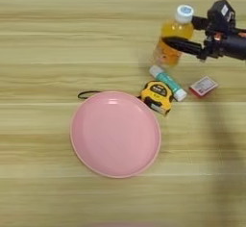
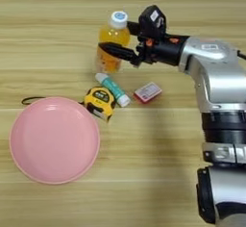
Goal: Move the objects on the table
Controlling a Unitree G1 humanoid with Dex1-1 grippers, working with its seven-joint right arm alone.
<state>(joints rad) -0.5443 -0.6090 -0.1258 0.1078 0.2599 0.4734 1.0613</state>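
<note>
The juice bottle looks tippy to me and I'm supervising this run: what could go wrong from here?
1. The end effector has one finger across the front of the orange-juice bottle and one by its neck; a high, uneven squeeze could topple it.
2. The glue stick, tape measure and red-white packet lie just in front of the bottle, so a falling or dragged bottle could scatter them.

Pink plate [image 1: 115, 134], yellow-black tape measure [image 1: 157, 96], orange bottle [image 1: 174, 38], white cap [image 1: 184, 13].
</note>
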